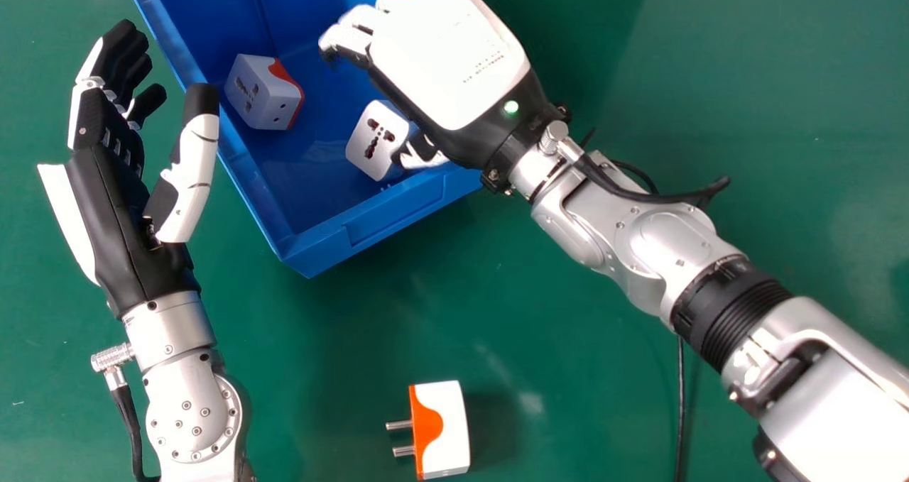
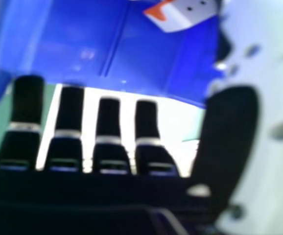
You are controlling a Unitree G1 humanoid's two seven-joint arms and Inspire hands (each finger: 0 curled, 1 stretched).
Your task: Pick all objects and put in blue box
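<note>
Release appeared complete | right hand (image 1: 447,63) was partly open, socket adapter (image 1: 364,148) just beside it in blue box (image 1: 394,214) | left hand (image 1: 113,191) was wide | next move required grasping pronged adapter (image 1: 452,425), robot-side of right hand

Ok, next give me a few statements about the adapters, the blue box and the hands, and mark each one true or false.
1. A loose adapter lies on the green table, outside the blue box. True.
2. In the head view, the loose adapter's pins point to the right. False: they point to the left.
3. The right hand is above the blue box. True.
4. The left hand is over the middle of the blue box. False: it is at the box's left side.
5. The right hand's fingers are curled into a fist. False: they are extended.
</note>
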